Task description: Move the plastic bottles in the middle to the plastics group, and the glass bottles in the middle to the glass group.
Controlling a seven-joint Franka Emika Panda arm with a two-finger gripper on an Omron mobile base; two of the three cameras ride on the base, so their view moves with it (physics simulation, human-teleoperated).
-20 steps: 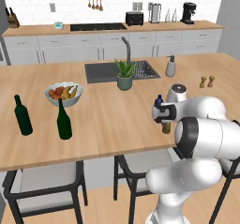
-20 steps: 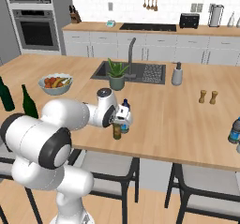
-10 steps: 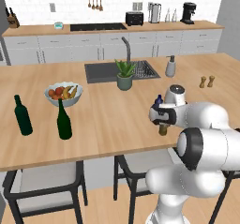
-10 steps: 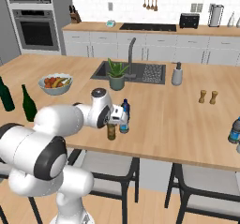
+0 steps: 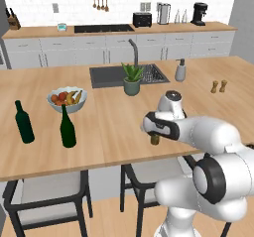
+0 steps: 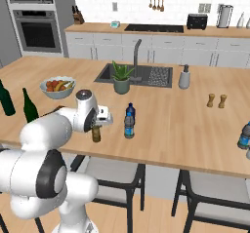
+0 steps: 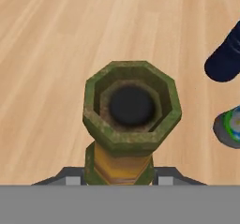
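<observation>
My gripper point(image 6: 97, 125) is shut on the neck of the small amber-brown glass bottle point(image 6: 96, 134), which hangs upright at counter height near the front edge. From the other side, the gripper point(image 5: 154, 131) sits over the same bottle point(image 5: 155, 140). The hand view looks straight down on the bottle's mouth point(image 7: 131, 106), with a fingertip point(image 7: 70, 179) on each side of the neck. The squat dark-blue plastic bottle point(image 6: 129, 121) stands just to its right, apart from it, and shows again point(image 7: 227, 56). Two tall green wine bottles point(image 5: 24, 122) point(image 5: 67, 128) stand far left. A pale bluish bottle point(image 6: 244, 136) sits at the far right.
A fruit bowl point(image 5: 67, 100) stands behind the wine bottles. The potted plant point(image 5: 132, 79) and the sink point(image 5: 106, 76) are mid-counter, a grey soap dispenser point(image 5: 180, 71) beside them. Wooden shakers point(image 6: 216, 100) stand to the right. Stools point(image 6: 112, 178) are tucked under the counter's front edge.
The gripper has carried the amber bottle leftward along the counter, away from the dark-blue bottle, which stays where it was.
</observation>
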